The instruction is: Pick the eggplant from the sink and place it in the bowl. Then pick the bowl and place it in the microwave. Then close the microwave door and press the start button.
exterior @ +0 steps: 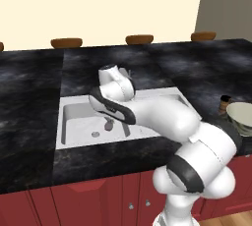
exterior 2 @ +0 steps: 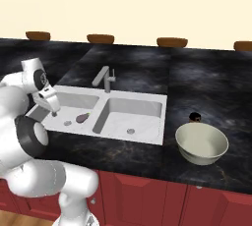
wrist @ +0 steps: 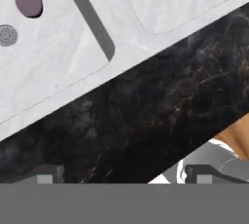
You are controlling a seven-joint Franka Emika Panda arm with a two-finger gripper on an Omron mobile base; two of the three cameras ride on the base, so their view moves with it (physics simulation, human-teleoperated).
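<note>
Purple eggplant (exterior 2: pixel 81 118) lies in sink's (exterior 2: pixel 147 103) left basin.

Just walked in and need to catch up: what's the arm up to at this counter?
The white arm is reaching over the counter, its open gripper empty above the front edge, short of the sink. The eggplant lies on that basin's floor near the drain, untouched. The bowl sits empty on the dark counter to the right of the sink.

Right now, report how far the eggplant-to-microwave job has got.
Nothing looks finished. The small dark purple eggplant lies on the floor of the white double-basin sink, near a drain. The round cream bowl sits empty on the black counter. The open gripper hangs over the counter's front edge, short of the sink, holding nothing. Picking, bowl loading and the microwave steps remain.
</note>
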